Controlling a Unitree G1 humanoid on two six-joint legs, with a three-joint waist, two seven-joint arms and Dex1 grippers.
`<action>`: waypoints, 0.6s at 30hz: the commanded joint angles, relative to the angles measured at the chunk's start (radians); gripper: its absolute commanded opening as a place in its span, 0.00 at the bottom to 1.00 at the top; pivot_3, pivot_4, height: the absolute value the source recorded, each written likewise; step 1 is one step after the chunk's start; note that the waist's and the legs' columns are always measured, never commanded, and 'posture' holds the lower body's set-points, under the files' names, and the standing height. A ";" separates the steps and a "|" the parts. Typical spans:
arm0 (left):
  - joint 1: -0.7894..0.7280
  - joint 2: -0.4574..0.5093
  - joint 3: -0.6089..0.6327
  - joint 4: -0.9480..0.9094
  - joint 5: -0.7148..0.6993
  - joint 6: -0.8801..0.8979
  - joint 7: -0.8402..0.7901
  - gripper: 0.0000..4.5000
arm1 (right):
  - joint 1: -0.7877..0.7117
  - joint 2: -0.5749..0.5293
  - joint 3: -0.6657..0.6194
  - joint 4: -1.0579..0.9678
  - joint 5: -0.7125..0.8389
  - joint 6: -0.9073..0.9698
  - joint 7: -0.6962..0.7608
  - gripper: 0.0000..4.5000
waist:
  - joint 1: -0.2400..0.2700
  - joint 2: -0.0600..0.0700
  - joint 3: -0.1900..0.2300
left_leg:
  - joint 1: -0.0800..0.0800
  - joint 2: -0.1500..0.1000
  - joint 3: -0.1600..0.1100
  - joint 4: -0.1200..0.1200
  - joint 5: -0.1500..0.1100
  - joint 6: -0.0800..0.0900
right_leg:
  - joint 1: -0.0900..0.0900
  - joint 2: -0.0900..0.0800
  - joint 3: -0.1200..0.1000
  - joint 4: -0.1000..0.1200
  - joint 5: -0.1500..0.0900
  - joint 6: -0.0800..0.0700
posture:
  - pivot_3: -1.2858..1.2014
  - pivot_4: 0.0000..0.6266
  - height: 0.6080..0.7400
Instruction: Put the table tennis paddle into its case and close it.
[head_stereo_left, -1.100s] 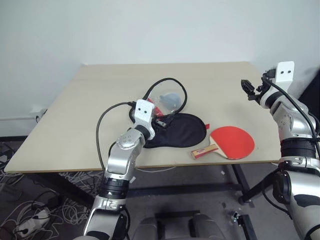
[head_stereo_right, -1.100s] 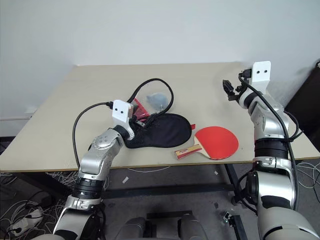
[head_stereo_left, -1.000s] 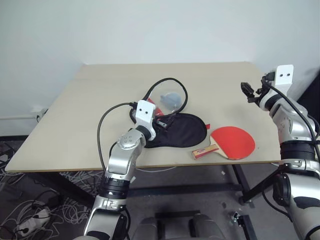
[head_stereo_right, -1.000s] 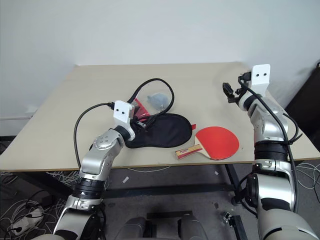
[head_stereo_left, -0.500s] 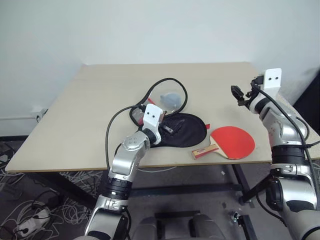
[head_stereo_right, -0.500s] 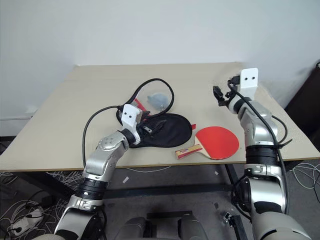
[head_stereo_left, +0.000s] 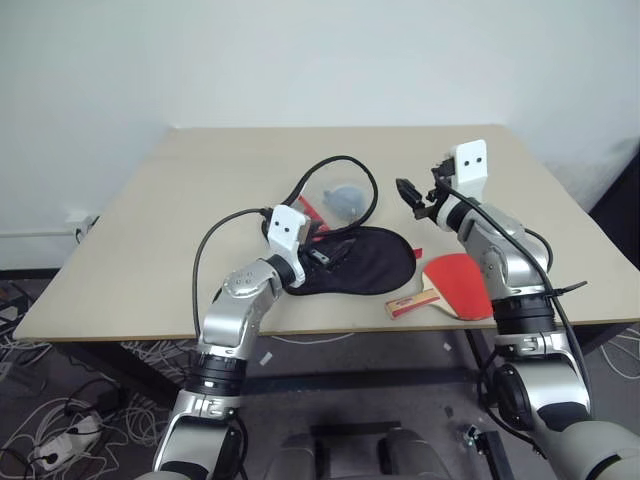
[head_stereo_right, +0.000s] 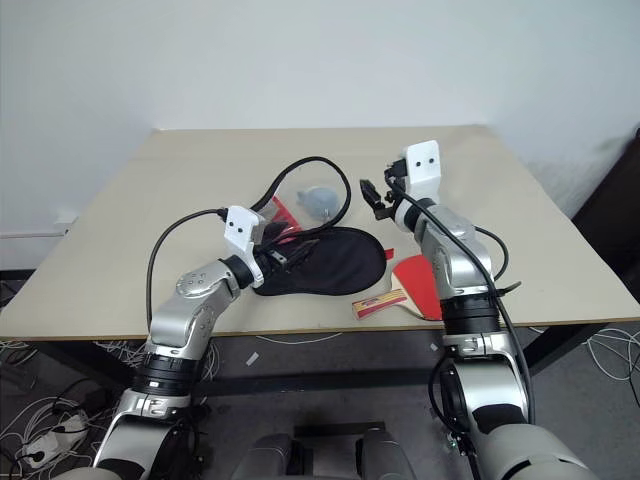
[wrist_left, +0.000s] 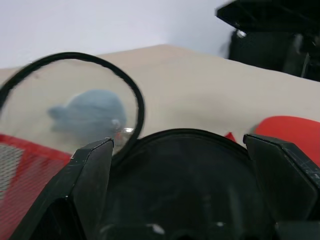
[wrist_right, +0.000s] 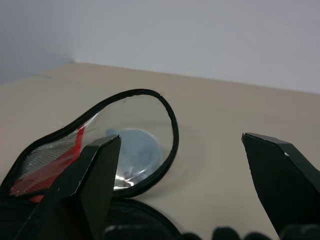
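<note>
The black case (head_stereo_left: 365, 262) lies flat near the table's front edge. To its right lies the table tennis paddle (head_stereo_left: 458, 279), red face up, with its wooden handle (head_stereo_left: 409, 303) pointing towards the case; my right arm hides part of the face. My left gripper (head_stereo_left: 325, 252) is open and level at the case's left end. In the left wrist view the black fabric (wrist_left: 180, 170) sits between its fingers (wrist_left: 92, 175). My right gripper (head_stereo_left: 410, 195) is open and empty, hovering above the table just behind the case's right end.
A clear, black-rimmed round pouch (head_stereo_left: 338, 196) holding something grey, with red mesh beside it, lies just behind the case. A black cable loops from my left wrist over the table edge. The tan table (head_stereo_left: 200, 190) is bare on its left and at the back.
My right gripper has swung left from the table's right edge to a spot behind the case, and its arm now covers part of the paddle. The left gripper has barely moved.
</note>
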 joint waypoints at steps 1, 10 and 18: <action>0.002 0.016 -0.020 -0.077 -0.036 0.035 -0.045 0.99 | -0.059 0.005 -0.004 0.027 -0.001 -0.049 0.009 0.94 | 0.000 0.000 0.000 | 0.000 0.000 0.000 0.000 0.000 0.000 | 0.000 0.000 0.000 0.000 0.000 0.000 | 0.52 0.00 1.00; -0.033 0.071 -0.120 -0.079 -0.085 0.116 -0.233 0.99 | -0.069 0.031 -0.009 0.062 -0.009 -0.098 -0.014 0.94 | 0.000 0.000 0.000 | 0.000 0.000 0.000 0.000 0.000 0.000 | 0.000 0.000 0.000 0.000 0.000 0.000 | 0.52 0.00 1.00; -0.172 0.014 -0.264 0.110 -0.007 0.085 -0.310 0.99 | -0.049 0.038 -0.026 0.031 -0.005 -0.104 -0.055 0.94 | 0.000 0.000 0.000 | 0.000 0.000 0.000 0.000 0.000 0.000 | 0.000 0.000 0.000 0.000 0.000 0.000 | 0.52 0.00 1.00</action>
